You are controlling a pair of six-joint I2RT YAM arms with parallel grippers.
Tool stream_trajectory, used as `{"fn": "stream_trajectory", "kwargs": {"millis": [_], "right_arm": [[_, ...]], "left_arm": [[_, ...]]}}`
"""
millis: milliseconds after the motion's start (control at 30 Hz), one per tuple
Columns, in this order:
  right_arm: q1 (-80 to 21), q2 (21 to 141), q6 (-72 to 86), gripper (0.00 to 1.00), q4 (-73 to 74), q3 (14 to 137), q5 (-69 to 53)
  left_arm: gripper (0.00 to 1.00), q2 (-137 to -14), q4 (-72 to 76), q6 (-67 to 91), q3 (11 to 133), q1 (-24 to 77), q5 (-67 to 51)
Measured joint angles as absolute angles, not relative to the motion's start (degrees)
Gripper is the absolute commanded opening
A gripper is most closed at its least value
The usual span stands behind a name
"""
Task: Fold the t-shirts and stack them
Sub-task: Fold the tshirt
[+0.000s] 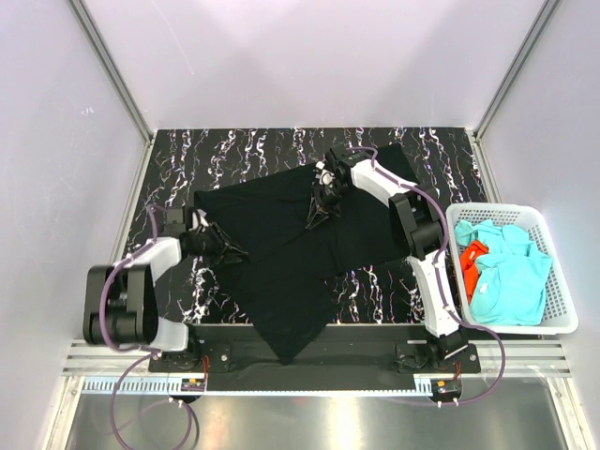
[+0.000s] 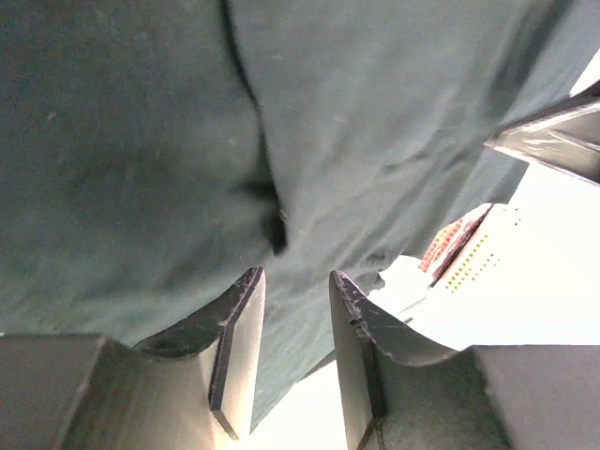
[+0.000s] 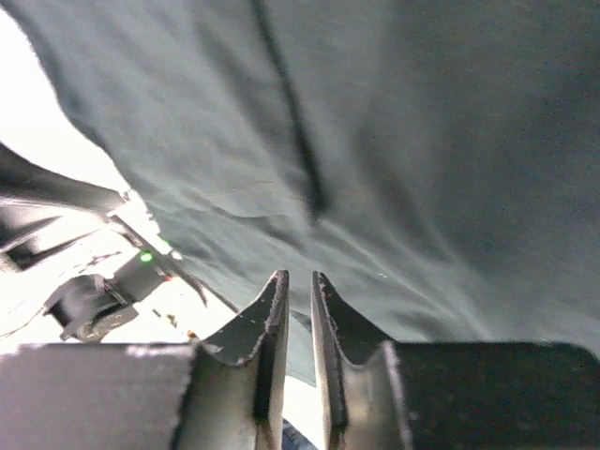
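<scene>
A large black t-shirt (image 1: 281,272) lies spread across the dark marbled table (image 1: 187,155), its lower part hanging over the near edge. My left gripper (image 1: 214,242) is open over its left side. My right gripper (image 1: 322,208) is over its upper middle. In the left wrist view the gripper (image 2: 295,281) has the cloth (image 2: 141,141) lying beyond its fingers. In the right wrist view the gripper (image 3: 298,279) is nearly closed over the cloth (image 3: 422,141). Turquoise t-shirts (image 1: 506,272) and an orange-red one (image 1: 472,262) lie in the basket.
The white lattice basket (image 1: 511,211) stands at the table's right edge, beside the right arm's base. White walls enclose the table on three sides. A metal rail runs along the near edge.
</scene>
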State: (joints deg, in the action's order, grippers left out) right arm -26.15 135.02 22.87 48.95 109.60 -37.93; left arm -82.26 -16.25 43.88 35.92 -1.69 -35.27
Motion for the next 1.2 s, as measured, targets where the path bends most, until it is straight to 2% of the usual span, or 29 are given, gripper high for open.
{"fn": "stream_trajectory", "kwargs": {"millis": [33,167,300,367,467,767,1200], "right_arm": [[-26.0,135.0,22.1,0.29,49.9,109.6,-37.0],[-25.7,134.7,19.6,0.31,52.8,109.2,-33.1],[-24.8,132.4,18.3,0.37,54.5,108.0,-28.8],[-24.2,130.3,18.2,0.43,55.2,107.5,-26.2],[-23.0,126.2,18.0,0.47,55.2,106.3,-22.0],[-15.9,116.5,17.8,0.49,54.2,99.1,-16.4],[-10.6,116.0,17.8,0.52,54.3,92.0,-14.0]], "left_arm": [[0.39,-79.9,-17.7,43.0,35.9,-2.4,-35.0],[0.47,-74.3,-22.7,39.4,38.9,-3.9,-32.7],[0.47,-75.9,-23.8,37.1,45.8,-3.9,-30.5],[0.48,-79.4,-23.2,36.1,50.2,-3.9,-28.8],[0.47,-86.2,-20.9,35.0,55.3,-3.8,-26.6],[0.46,-105.5,-19.9,34.6,62.9,-4.6,-19.6],[0.48,-125.7,-30.5,26.7,94.8,-10.1,-19.3]]}}
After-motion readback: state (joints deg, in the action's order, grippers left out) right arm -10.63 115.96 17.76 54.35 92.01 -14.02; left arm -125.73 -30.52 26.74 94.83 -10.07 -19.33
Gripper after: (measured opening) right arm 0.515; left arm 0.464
